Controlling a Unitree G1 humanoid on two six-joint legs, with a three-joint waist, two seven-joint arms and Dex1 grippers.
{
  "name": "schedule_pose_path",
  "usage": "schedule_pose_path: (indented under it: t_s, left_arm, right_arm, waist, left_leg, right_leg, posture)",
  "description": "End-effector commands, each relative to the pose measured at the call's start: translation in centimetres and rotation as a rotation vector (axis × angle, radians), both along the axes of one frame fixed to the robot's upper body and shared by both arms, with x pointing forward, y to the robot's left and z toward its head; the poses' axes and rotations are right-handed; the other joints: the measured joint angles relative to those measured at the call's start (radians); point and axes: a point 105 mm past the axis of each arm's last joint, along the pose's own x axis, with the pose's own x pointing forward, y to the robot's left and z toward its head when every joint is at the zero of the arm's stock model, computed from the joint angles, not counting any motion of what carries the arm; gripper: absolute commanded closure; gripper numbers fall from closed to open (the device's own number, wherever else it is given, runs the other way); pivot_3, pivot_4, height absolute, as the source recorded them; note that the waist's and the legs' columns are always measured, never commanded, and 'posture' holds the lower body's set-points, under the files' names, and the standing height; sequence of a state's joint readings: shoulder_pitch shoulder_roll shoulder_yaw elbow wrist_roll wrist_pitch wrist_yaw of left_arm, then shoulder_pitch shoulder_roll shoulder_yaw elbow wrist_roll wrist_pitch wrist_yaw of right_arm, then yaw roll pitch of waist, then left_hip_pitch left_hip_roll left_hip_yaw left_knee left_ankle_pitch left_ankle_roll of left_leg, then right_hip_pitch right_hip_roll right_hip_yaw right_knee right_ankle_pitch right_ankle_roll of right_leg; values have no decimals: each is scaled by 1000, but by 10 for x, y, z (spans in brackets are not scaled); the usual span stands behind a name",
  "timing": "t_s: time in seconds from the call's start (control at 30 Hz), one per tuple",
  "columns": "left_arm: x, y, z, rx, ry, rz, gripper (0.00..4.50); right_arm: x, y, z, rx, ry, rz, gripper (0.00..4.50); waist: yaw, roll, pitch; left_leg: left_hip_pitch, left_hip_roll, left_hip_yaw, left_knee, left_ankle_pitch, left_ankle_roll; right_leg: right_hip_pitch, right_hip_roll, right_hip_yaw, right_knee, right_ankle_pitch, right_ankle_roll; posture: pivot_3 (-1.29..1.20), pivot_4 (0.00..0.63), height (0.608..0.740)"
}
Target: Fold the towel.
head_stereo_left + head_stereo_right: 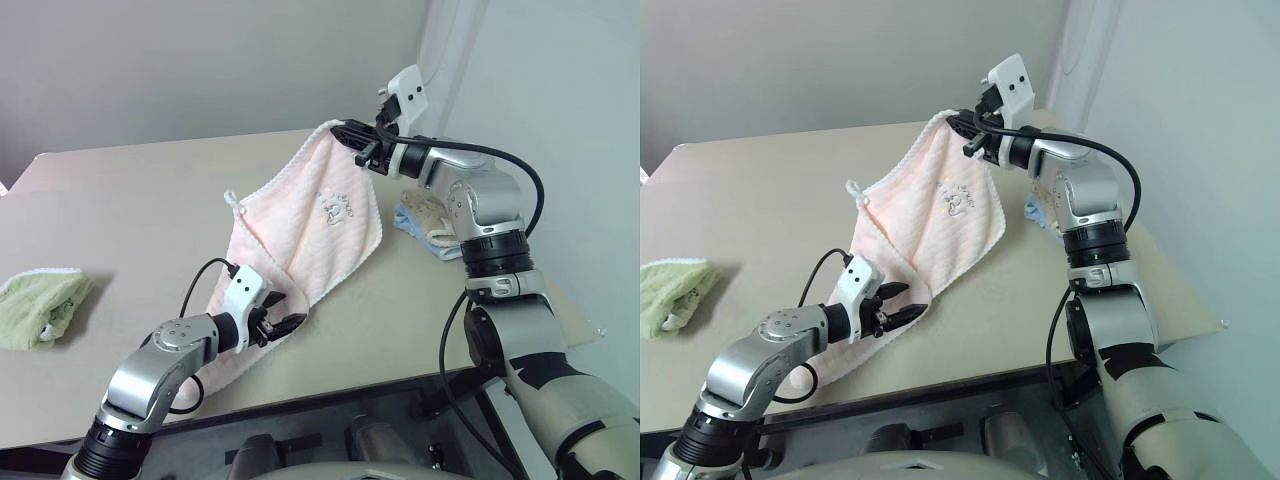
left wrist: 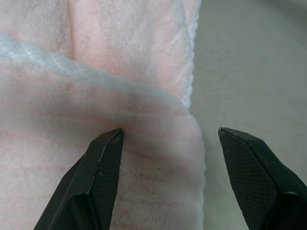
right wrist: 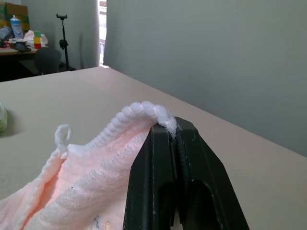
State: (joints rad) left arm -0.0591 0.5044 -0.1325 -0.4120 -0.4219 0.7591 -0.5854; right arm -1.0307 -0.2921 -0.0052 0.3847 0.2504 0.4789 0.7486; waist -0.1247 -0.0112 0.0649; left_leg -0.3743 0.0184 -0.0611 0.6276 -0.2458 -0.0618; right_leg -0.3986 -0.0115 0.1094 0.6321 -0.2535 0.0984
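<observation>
The right gripper [image 1: 352,133] is pinching one corner of the pink towel [image 1: 320,225] and holding it up above the table [image 1: 130,200], while the left gripper [image 1: 284,324] is waiting with fingers apart around the towel's low corner

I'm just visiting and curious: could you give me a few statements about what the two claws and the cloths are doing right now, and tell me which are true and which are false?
1. The right gripper is shut on a corner of the pink towel, holding it above the table. True.
2. The left gripper is clamped on the towel. False: its fingers stand open at the towel's near edge.
3. A light green towel lies apart from the pink one. True.
4. The pink towel lies completely flat. False: one corner is lifted, so it slopes down to the table.
5. The towel's small white loop is caught in the right gripper. False: the loop hangs free at another corner.
</observation>
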Motion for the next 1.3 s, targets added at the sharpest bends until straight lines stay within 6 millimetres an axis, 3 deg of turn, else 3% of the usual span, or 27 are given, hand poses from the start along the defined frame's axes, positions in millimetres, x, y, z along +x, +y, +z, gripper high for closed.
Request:
schedule_pose_path:
  t_s: [0.03, 0.57, 0.67, 0.9, 1.13, 1.27, 1.3]
  left_arm:
    - [5, 0, 7, 2, -32, 6, 1141]
    - [5, -8, 5, -8, -5, -11, 1141]
    - [4, -8, 5, -8, -4, -14, 1802]
    - [5, -6, 6, -3, -11, -12, 4402]
    - [1, -1, 9, -22, -6, -30, 4476]
    - [-8, -6, 28, -99, -43, -108, 4476]
    - [-10, -5, 28, -93, -42, -120, 4128]
  right_arm:
    - [-8, 6, 25, 23, -77, 31, 4452]
    - [-7, 1, 19, 15, -62, 8, 4452]
    - [-8, 0, 19, 16, -62, 6, 4500]
    - [-7, -3, 19, 17, -61, -7, 4500]
    - [-6, -4, 17, 17, -59, -14, 4500]
    - [-6, -3, 16, 16, -56, -14, 4500]
    - [-6, -3, 16, 16, -56, -11, 4500]
  waist:
    - [0, 0, 0]
    - [0, 0, 0]
    - [1, 0, 0]
    - [1, 0, 0]
    - [0, 0, 0]
    - [0, 0, 0]
    - [0, 0, 0]
  left_leg:
    - [0, 0, 0, 0, 0, 0]
    - [0, 0, 0, 0, 0, 0]
    - [0, 0, 0, 0, 0, 0]
    - [0, 0, 0, 0, 0, 0]
    - [0, 0, 0, 0, 0, 0]
    - [0, 0, 0, 0, 0, 0]
    - [0, 0, 0, 0, 0, 0]
  right_leg:
    - [0, 0, 0, 0, 0, 0]
    - [0, 0, 0, 0, 0, 0]
    - [0, 0, 0, 0, 0, 0]
    - [0, 0, 0, 0, 0, 0]
    - [0, 0, 0, 0, 0, 0]
    - [0, 0, 0, 0, 0, 0]
    - [0, 0, 0, 0, 0, 0]
  posture:
    - [0, 0, 740]
    - [0, 0, 740]
    - [0, 0, 740]
    - [0, 0, 740]
    - [0, 0, 740]
    - [0, 0, 740]
    - [0, 0, 740]
